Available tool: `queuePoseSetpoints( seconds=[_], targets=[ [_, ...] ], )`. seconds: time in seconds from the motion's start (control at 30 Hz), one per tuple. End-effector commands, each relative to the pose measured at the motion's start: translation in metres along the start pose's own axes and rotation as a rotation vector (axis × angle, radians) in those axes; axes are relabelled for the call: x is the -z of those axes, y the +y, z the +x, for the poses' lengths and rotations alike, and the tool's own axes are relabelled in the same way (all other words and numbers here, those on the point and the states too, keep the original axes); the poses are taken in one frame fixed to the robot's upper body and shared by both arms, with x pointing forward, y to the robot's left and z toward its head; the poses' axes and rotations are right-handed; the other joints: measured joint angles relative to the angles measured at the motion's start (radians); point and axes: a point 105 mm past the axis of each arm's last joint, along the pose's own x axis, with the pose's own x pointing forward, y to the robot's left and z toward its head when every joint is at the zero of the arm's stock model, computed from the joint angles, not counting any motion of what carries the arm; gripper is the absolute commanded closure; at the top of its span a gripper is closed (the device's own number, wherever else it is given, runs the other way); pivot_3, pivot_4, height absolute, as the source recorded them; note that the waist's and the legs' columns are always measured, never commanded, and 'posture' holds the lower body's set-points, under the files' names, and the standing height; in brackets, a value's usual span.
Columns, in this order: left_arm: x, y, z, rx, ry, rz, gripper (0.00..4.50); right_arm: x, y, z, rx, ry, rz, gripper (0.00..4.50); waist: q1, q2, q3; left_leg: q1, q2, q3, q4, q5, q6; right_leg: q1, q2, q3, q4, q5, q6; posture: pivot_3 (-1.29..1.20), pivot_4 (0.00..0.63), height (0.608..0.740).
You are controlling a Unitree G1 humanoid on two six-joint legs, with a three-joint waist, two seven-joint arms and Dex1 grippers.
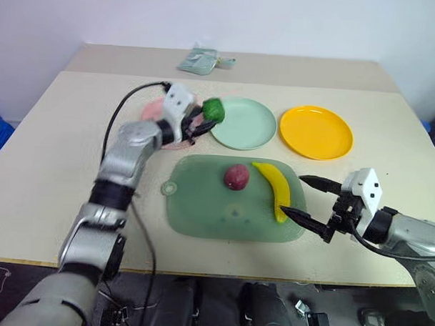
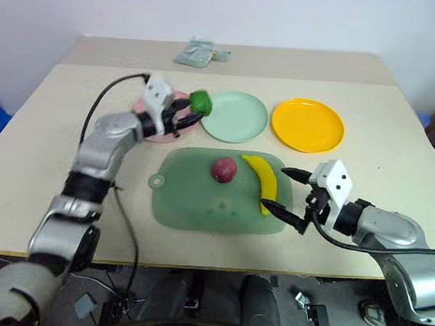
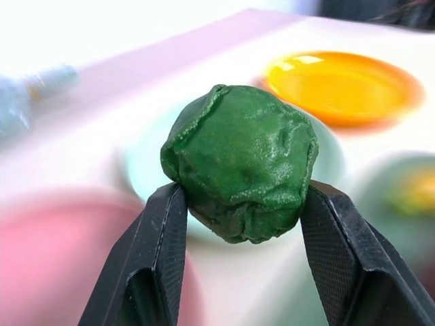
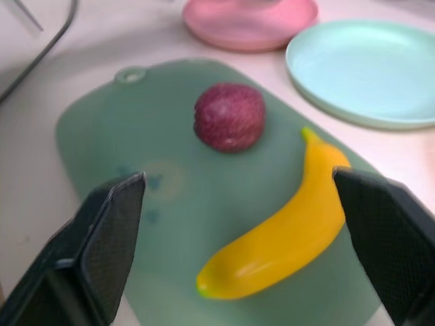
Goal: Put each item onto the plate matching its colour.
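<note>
Nearest the camera, the right end effector (image 1: 303,198) hangs with its fingers spread wide at the near right corner of the green board (image 1: 202,205), empty, its lower finger just beside the near tip of the banana (image 1: 274,190). One banana and one red fruit (image 1: 236,176) lie side by side on that single board, apart from each other. Farther back, the left end effector (image 1: 202,122) is clamped on the green lump (image 1: 214,109), holding it aloft over the gap between the pink plate (image 1: 151,110) and the near left rim of the mint plate (image 1: 242,123). The step in hand appears to be the green delivery (the first of three, judging by the bare plates): the next move calls for carrying the lump a little farther over the mint plate, lowering it and letting go. The yellow plate (image 1: 316,131) waits at the right of the row. Count: three plates, three toy foods, one board. At the far edge of the bench (image 1: 53,164) lies one small pale packet (image 1: 199,61).
</note>
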Motion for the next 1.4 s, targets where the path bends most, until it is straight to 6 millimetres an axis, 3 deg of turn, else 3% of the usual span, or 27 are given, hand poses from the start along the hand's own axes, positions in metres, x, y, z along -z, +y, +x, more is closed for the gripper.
queuePoseSetpoints(
  seconds=[0.03,0.13,0.23,0.3,0.33,0.43,0.6,0.7,0.83,0.93,1.07,1.3,1.4],
  targets=[
    [0.012,-0.005,0.033,-0.034,0.081,-0.009,2.24,-0.007,-0.003,0.007,0.019,-0.042,-0.033,0.00,-0.006,0.000,0.000,-0.001,0.000,0.000,0.000,-0.001,0.001,0.000,0.000,0.000,-0.001,0.000,0.000,0.00,0.150,0.740],
    [0.017,-0.007,0.048,-0.040,0.132,-0.026,2.24,-0.010,-0.001,0.011,0.026,-0.061,-0.040,0.00,-0.016,-0.001,0.001,-0.002,0.000,0.003,-0.001,-0.002,0.004,-0.001,0.000,0.000,-0.001,0.000,0.002,0.00,0.150,0.740],
    [0.012,-0.011,0.055,-0.024,0.119,-0.067,1.24,-0.012,0.000,0.015,0.043,-0.079,-0.043,0.00,-0.021,-0.002,0.001,-0.002,0.000,0.004,-0.002,-0.002,0.004,-0.004,-0.001,0.000,-0.001,0.000,0.004,0.00,0.150,0.740],
    [0.008,-0.010,0.055,-0.018,0.098,-0.071,0.27,-0.014,-0.001,0.017,0.060,-0.089,-0.035,0.00,-0.020,-0.002,0.001,-0.002,0.000,0.004,-0.001,-0.002,0.003,-0.004,-0.001,0.000,-0.001,-0.001,0.004,0.00,0.150,0.740],
    [0.005,-0.008,0.054,-0.018,0.081,-0.072,0.05,-0.014,-0.001,0.020,0.064,-0.091,-0.034,0.00,-0.019,-0.002,0.001,-0.002,0.000,0.004,-0.001,-0.002,0.003,-0.004,-0.001,0.000,-0.001,-0.001,0.004,0.00,0.150,0.740],
    [-0.002,0.006,0.043,-0.035,0.010,-0.068,0.05,-0.015,0.003,0.028,0.053,-0.089,-0.016,0.00,-0.019,-0.002,0.001,-0.002,0.000,0.004,0.000,-0.002,0.003,-0.004,-0.001,0.001,-0.001,-0.001,0.004,0.00,0.150,0.740],
    [-0.010,0.030,0.001,-0.048,-0.127,-0.101,0.05,-0.020,0.011,0.041,0.004,-0.108,0.000,0.00,-0.033,-0.001,0.001,-0.002,0.001,0.003,-0.001,-0.001,0.002,-0.005,-0.002,0.001,0.000,-0.001,0.003,0.00,0.150,0.740],
    [-0.012,0.015,-0.032,0.061,-0.167,-0.081,0.05,-0.022,0.014,0.042,-0.033,-0.112,0.013,0.00,-0.040,-0.001,0.001,-0.002,0.001,0.003,-0.002,-0.002,0.002,-0.004,-0.002,0.001,0.001,0.000,0.003,0.00,0.150,0.740],
    [-0.004,-0.046,-0.065,0.352,-0.102,-0.089,0.05,-0.024,0.014,0.035,-0.083,-0.097,-0.005,0.00,-0.034,-0.001,0.001,-0.002,0.001,0.002,0.000,-0.001,0.001,-0.003,-0.002,0.001,0.000,0.000,0.003,0.00,0.150,0.740],
    [0.007,-0.076,-0.062,0.440,-0.018,0.020,0.05,-0.024,0.012,0.029,-0.100,-0.083,-0.014,0.00,-0.015,-0.001,0.001,-0.002,0.000,-0.001,0.001,-0.002,0.001,-0.001,-0.002,0.001,-0.002,0.000,0.003,0.00,0.150,0.740],
    [0.016,-0.100,-0.046,0.511,0.036,0.071,0.05,-0.022,0.013,0.026,-0.103,-0.070,-0.018,0.00,-0.010,-0.001,0.001,0.001,-0.001,0.000,0.002,-0.002,0.002,0.002,-0.002,0.002,-0.002,0.000,0.003,0.00,0.150,0.740],
    [0.038,-0.100,-0.026,0.488,0.145,0.144,0.05,-0.020,0.018,0.022,-0.071,-0.074,-0.017,0.00,-0.012,0.000,0.000,0.000,0.000,0.001,0.000,-0.002,0.002,-0.001,-0.001,0.003,-0.001,0.000,0.003,0.00,0.150,0.740],
    [0.037,-0.098,-0.024,0.474,0.135,0.143,1.33,-0.019,0.020,0.021,-0.063,-0.073,-0.015,0.00,-0.010,0.000,0.000,0.000,0.000,0.002,0.000,-0.002,0.002,-0.001,-0.001,0.003,-0.001,0.000,0.003,0.00,0.150,0.740]
  ],
)
